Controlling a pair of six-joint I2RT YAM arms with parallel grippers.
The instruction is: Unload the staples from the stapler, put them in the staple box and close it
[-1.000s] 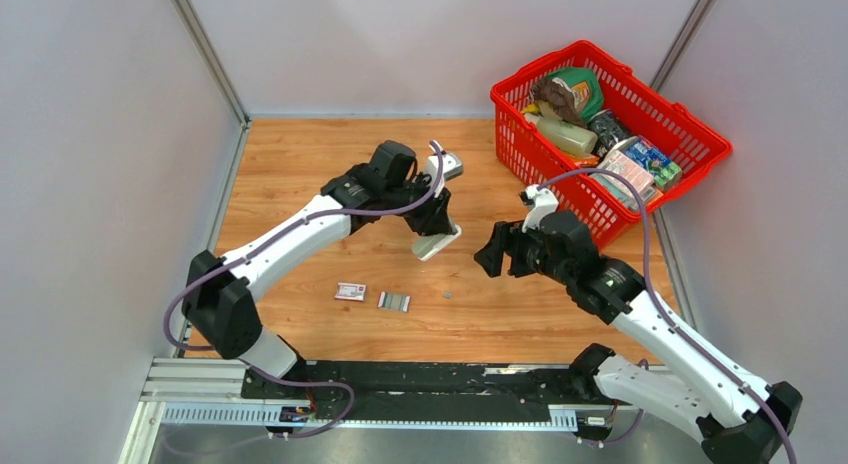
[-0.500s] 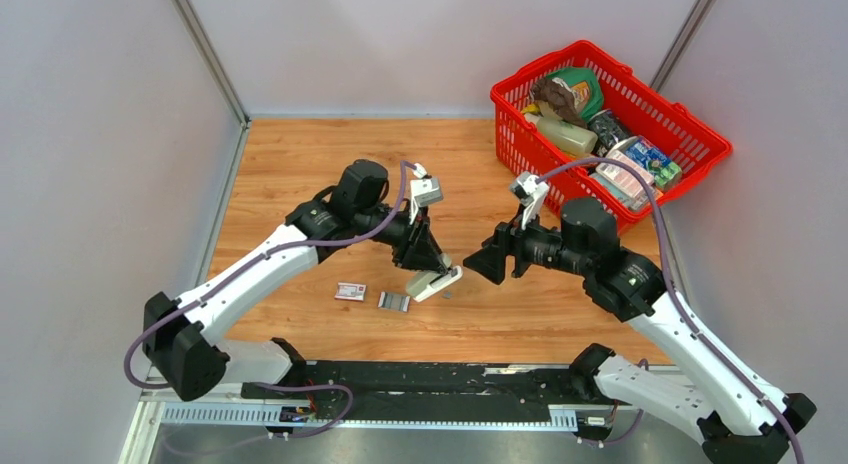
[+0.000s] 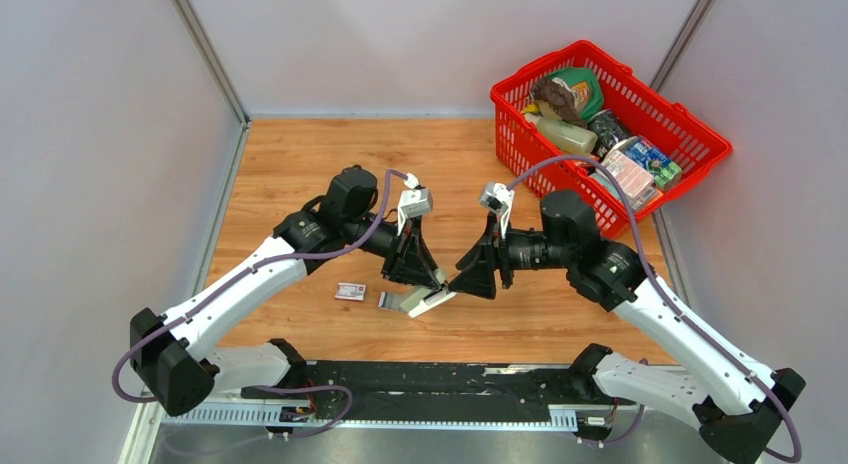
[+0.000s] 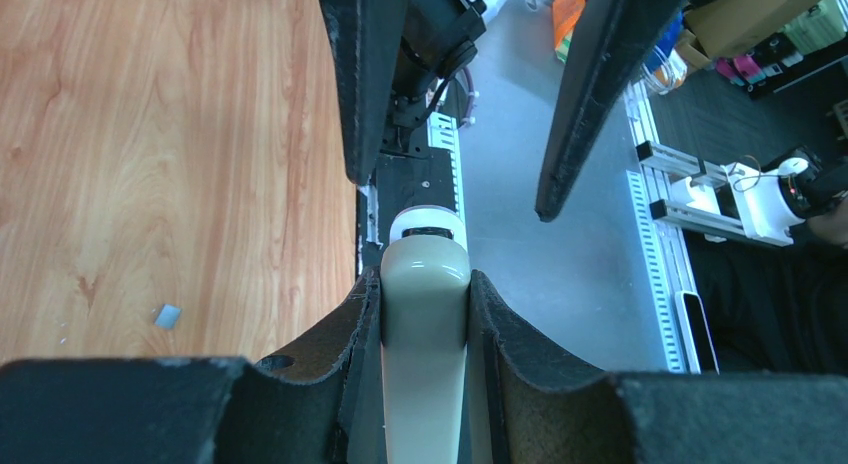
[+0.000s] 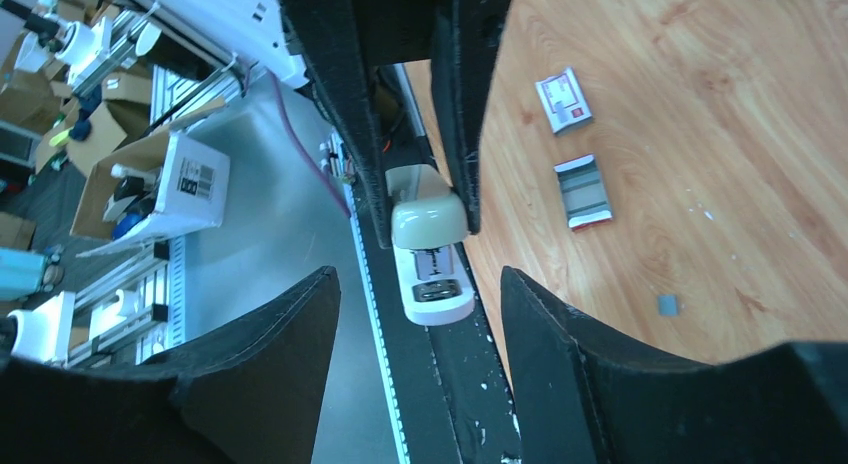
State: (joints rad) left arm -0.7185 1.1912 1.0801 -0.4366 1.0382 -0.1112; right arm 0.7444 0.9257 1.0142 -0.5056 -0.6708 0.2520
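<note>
Left hand (image 3: 427,281) and stapler (image 3: 432,303) block the right hand (image 3: 467,278).

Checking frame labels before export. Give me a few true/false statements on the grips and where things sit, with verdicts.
1. The left gripper is clamped on the cream stapler. True.
2. The right gripper grips the stapler too. False: its jaws stand open, spread to either side of the stapler's front end without touching it.
3. The small red-and-white box sits in the red basket. False: it lies on the wooden table, next to the grey ribbed staples.
4. The red basket holds several items. True.
</note>
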